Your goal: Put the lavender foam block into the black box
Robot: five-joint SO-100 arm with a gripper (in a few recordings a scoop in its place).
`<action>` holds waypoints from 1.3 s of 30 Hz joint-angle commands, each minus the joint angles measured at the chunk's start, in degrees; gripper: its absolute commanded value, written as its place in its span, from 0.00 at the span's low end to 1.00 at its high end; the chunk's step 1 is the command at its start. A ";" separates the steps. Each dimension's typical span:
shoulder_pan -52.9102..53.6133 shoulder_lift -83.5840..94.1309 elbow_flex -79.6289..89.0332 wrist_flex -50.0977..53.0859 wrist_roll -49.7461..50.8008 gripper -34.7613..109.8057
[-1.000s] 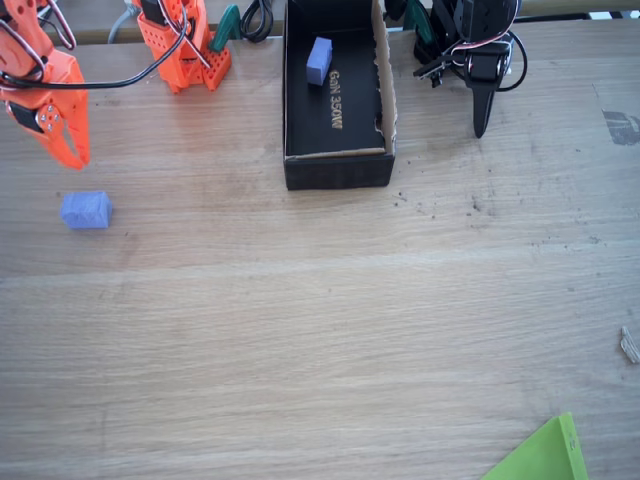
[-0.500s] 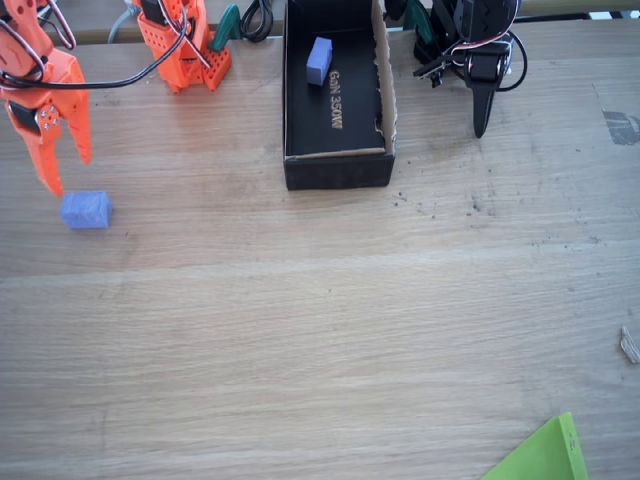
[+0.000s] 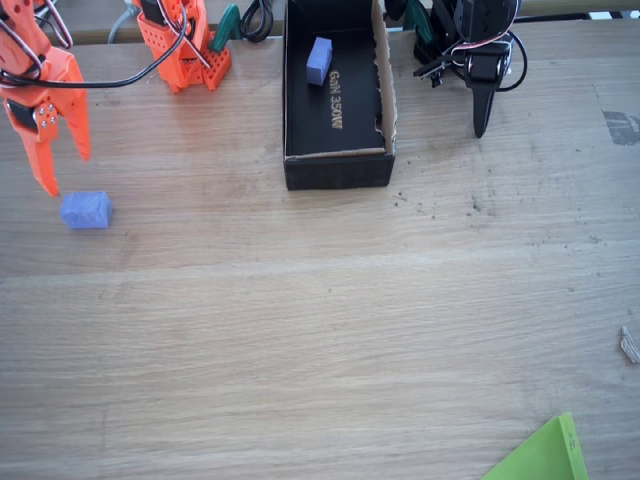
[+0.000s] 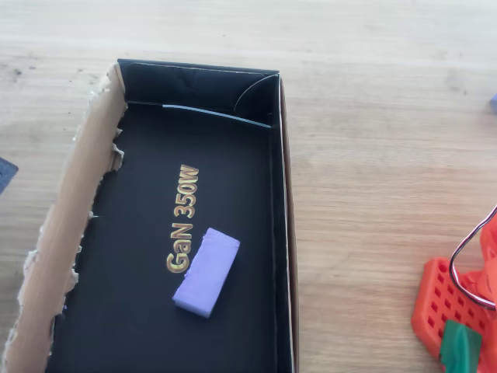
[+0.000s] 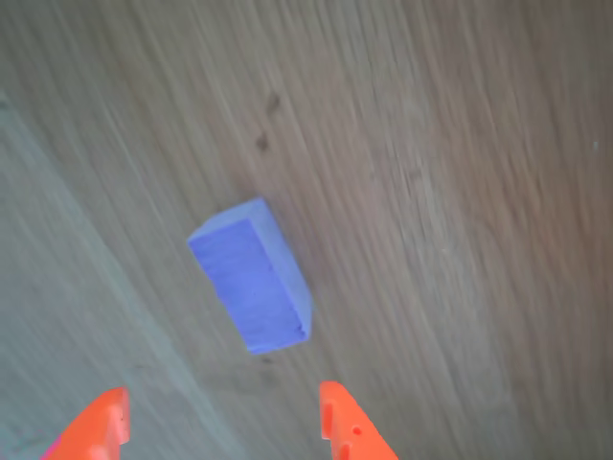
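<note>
- Lavender foam block lay ungrasped on the bench, well apart from the black box
- Gripper hovered just above it, jaws spread and empty; grasp, carry and drop remained

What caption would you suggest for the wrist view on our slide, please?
Open orange gripper poised over the lavender foam block lying loose on the wooden table.

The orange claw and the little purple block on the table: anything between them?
Nothing. In the wrist view only bare wood separates the open claw from the lavender foam block.
</note>
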 commanded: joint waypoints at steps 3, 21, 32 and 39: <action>0.70 2.11 -2.90 0.62 6.15 0.42; -0.09 1.76 -2.55 2.99 17.23 0.41; 1.32 -1.76 -3.08 1.76 19.51 0.43; 1.76 -3.78 -3.08 -0.26 18.81 0.44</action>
